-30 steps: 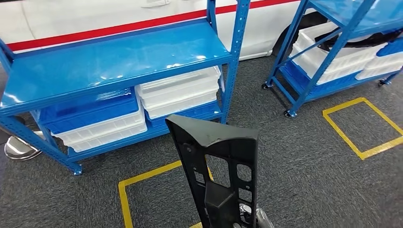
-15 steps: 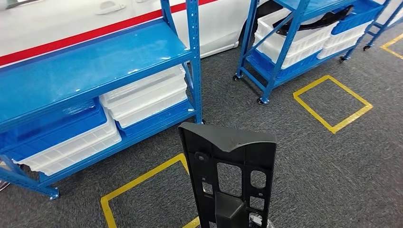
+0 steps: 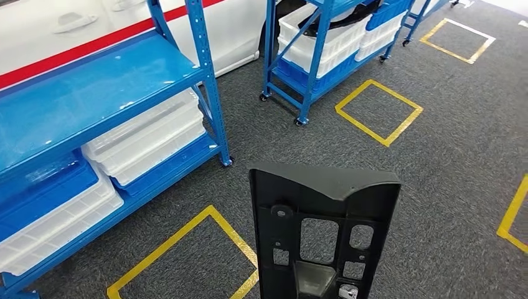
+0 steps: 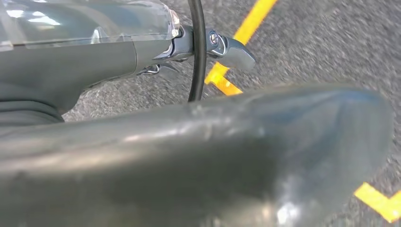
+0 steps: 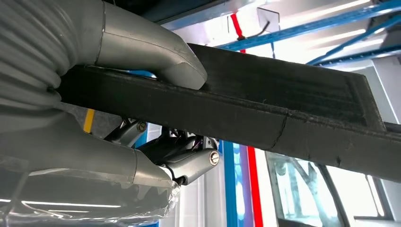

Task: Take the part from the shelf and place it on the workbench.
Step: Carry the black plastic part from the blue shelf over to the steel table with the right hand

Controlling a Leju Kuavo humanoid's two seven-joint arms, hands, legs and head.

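Note:
The part is a flat black plastic panel with several square cut-outs, standing upright low in the middle of the head view. In the right wrist view my right hand grips the same black part, its thumb pressed on one face and darker fingers curled under the other. A bit of that hand's metal shows behind the panel's bottom edge. My left hand hangs over the grey carpet with nothing in it, fingers stretched out.
A blue shelf holding white and blue bins stands at the left before a white car with a red stripe. A second wheeled blue shelf is further back. Yellow squares mark the carpet.
The whole picture has slid left, so the camera has turned right. The shelves now sit further left and more floor squares show. The part stays held upright in my right hand.

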